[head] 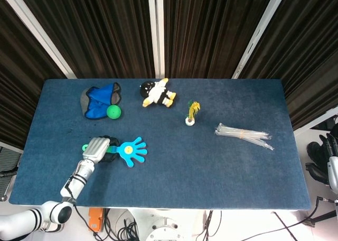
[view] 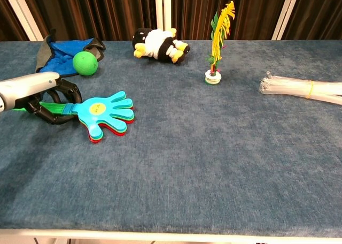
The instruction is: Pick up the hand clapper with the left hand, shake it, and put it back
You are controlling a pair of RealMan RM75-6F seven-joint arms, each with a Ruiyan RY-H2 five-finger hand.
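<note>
Because its green handle must be grasped before any shaking, the left hand [view: 45,97] curls its fingers around the hand clapper [view: 99,115], which lies at the frame's left on the table [view: 214,158].

You have no writing, label, brand or number to read anywhere in these views. The yellow disc on the hand clapper [view: 98,107] bears only faint marks, too small for you to make out.
</note>
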